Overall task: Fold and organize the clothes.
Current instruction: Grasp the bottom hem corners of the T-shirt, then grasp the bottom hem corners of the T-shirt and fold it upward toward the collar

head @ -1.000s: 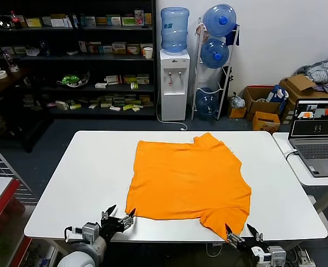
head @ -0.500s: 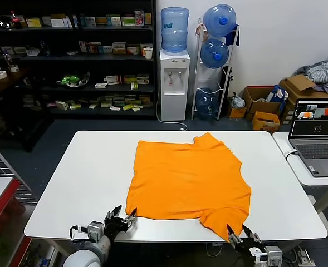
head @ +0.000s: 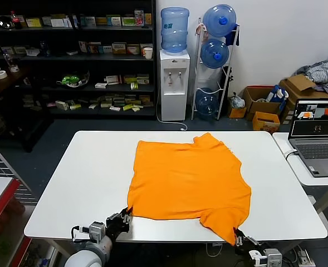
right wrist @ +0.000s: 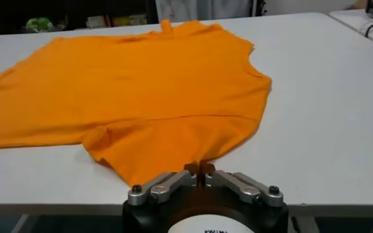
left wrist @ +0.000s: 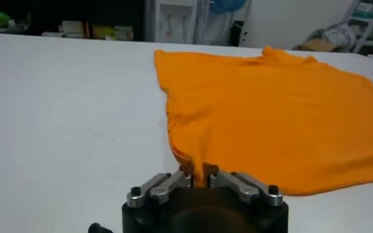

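The orange T-shirt [head: 189, 181] lies spread flat on the white table [head: 86, 183], neckline toward the right. At the table's near edge my left gripper [head: 126, 214] is shut on the shirt's near left corner; the left wrist view shows orange fabric [left wrist: 249, 107] pinched between the jaws of the left gripper [left wrist: 198, 174]. My right gripper [head: 237, 238] is shut on the near right sleeve tip. In the right wrist view a thin fold of the shirt [right wrist: 142, 95] runs into the closed jaws of the right gripper [right wrist: 199, 170].
A laptop [head: 318, 136] stands open on a side table at the right. Behind the table are a water dispenser [head: 174, 78], a rack of water bottles [head: 215, 61], dark shelves [head: 69, 55] and cardboard boxes [head: 264, 105] on the floor.
Both grippers have gone from open to shut, each closing on a near corner of the shirt. The left one slid slightly toward the hem; the shirt's body has not moved.
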